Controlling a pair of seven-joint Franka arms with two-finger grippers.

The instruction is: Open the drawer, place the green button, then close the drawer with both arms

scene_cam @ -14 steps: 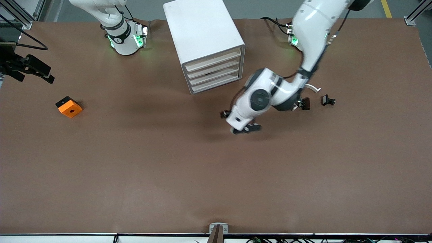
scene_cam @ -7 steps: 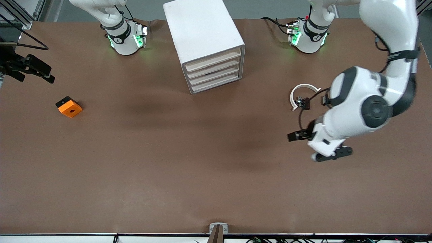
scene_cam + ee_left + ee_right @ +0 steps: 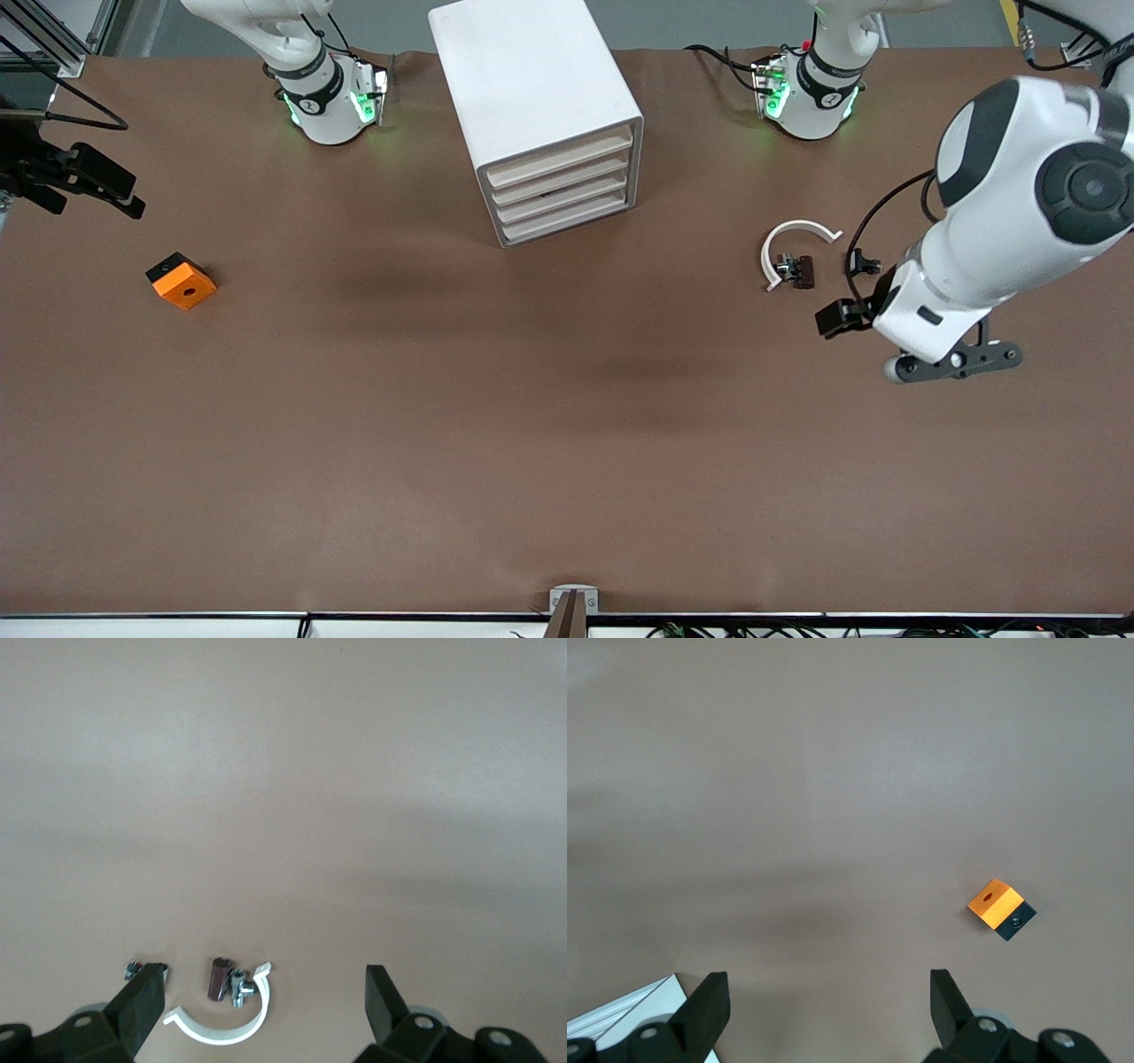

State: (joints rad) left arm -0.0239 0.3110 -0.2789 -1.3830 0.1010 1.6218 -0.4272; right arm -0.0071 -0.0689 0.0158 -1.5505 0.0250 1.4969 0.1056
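Drawers (image 3: 560, 190) sit shut, well apart from left claw (image 3: 261, 981) and right claw (image 3: 828, 981).

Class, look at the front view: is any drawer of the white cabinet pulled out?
No, all four drawers sit flush in the cabinet.

No text, label, brand, number or sign can be read anywhere here. The small dark marks on the black bands of the two arm bases at the counter's top edge are too small to make out.
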